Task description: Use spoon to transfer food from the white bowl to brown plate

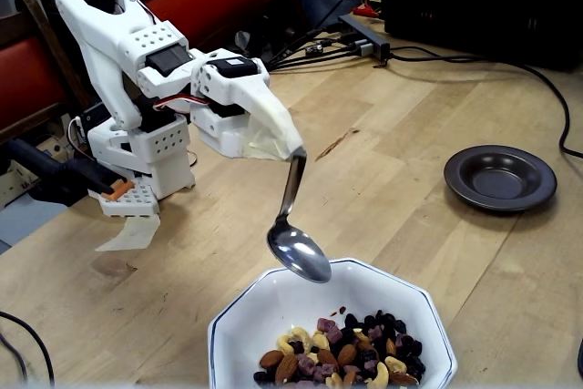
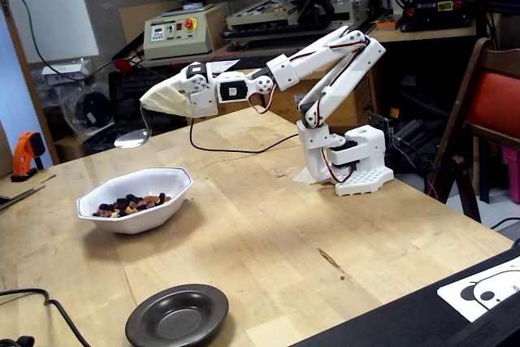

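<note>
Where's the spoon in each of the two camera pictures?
In a fixed view: the spoon hangs center-left, just above the white bowl's far rim.
In another fixed view: the spoon is at upper left, above that bowl.
Shared landmark: the brown plate, right in one view, bottom left in the other.

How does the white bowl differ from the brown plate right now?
The white bowl is large, deep and octagonal; the brown plate is small, shallow and round. The white bowl holds the food; the brown plate is empty. The spoon hangs over the white bowl's rim, far from the brown plate. Both sit upright on the wooden table.
</note>
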Tool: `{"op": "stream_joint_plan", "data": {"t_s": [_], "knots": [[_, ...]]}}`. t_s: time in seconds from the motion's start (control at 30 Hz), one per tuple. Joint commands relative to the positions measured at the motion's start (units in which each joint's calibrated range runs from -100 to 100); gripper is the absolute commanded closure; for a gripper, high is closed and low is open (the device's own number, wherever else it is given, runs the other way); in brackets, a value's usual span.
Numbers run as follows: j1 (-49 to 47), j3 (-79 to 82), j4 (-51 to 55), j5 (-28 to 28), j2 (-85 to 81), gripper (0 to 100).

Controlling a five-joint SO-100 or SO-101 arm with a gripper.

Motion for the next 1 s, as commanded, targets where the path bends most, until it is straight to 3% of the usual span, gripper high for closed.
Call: {"op": "stream_joint_plan", "data": {"t_s": [0.0, 0.5, 0.97], "knots": [[0.6, 0.9, -5.7, 2.0, -0.3, 98], [0.6, 9.2, -7.5, 6.2, -0.2, 98], [1.0, 2.4, -8.2, 6.3, 9.2, 98]]}}
